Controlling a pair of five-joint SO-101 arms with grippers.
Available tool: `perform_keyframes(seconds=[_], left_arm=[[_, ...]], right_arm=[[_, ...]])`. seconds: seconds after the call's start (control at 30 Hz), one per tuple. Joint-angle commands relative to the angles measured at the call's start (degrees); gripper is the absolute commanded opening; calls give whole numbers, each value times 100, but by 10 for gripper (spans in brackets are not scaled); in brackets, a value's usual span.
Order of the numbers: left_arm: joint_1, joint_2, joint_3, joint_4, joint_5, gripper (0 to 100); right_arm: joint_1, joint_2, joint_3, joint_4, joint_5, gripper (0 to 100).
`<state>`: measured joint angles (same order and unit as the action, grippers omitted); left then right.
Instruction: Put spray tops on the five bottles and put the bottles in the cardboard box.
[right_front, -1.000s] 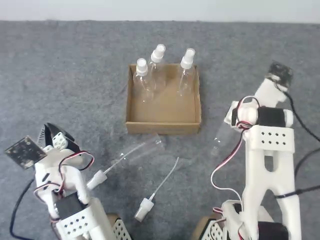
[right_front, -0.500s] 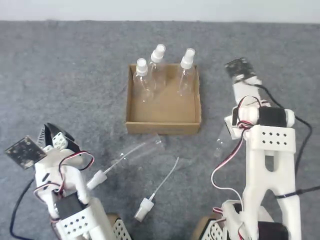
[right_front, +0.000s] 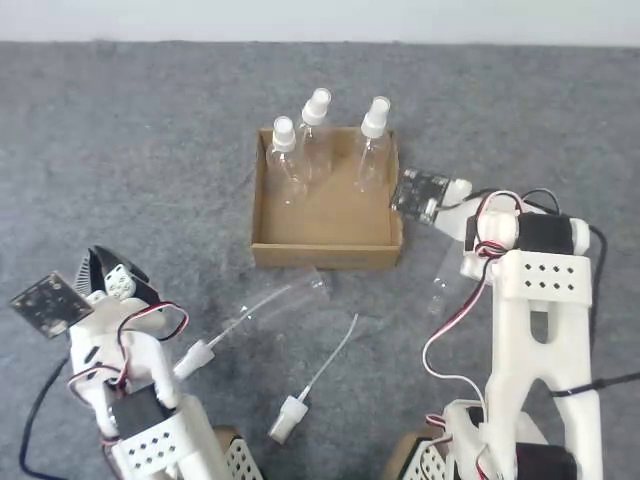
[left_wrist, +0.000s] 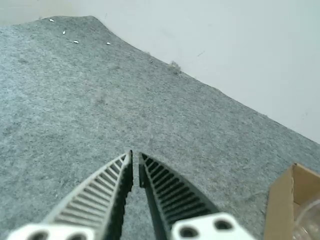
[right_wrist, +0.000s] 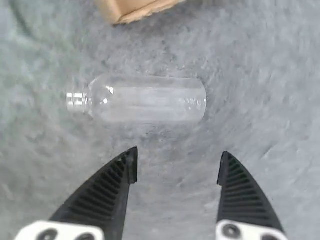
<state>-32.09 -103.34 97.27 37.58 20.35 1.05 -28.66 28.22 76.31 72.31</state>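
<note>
Three bottles with spray tops (right_front: 318, 140) stand upright in the far part of the cardboard box (right_front: 325, 243). An uncapped clear bottle (right_wrist: 140, 99) lies on the carpet just off the box's right front corner, also visible as the bottle (right_front: 440, 280) in the high view. My right gripper (right_wrist: 177, 156) hovers open over it, not touching. Another clear bottle (right_front: 295, 292) lies in front of the box, and the tube of a loose spray top (right_front: 195, 355) leads to its mouth. A second spray top (right_front: 290, 415) lies nearer. My left gripper (left_wrist: 135, 159) is shut on nothing, at the front left.
Grey carpet covers the table up to a white wall at the back. The right arm's white frame (right_front: 540, 300) stands right of the uncapped bottle. The box's corner (left_wrist: 292, 200) shows in the left wrist view, with bare carpet around it.
The right arm's wrist swung from the far right down and leftward, to beside the box's right wall, above the uncapped bottle. The left arm and all bottles kept still.
</note>
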Motion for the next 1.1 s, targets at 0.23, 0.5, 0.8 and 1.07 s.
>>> perform_keyframes(seconds=[0.23,0.5,0.8,1.07], left_arm=[[0,-62,-75,35,0,12],[9,-62,-75,35,0,12],[9,-62,-75,35,0,12],[9,-62,-75,35,0,12]], right_arm=[[-48,-242,501,-13,2110,236],[-338,-242,976,-13,2602,333],[-637,-233,1890,-919,2716,292],[-611,-233,2778,-1930,2919,165]])
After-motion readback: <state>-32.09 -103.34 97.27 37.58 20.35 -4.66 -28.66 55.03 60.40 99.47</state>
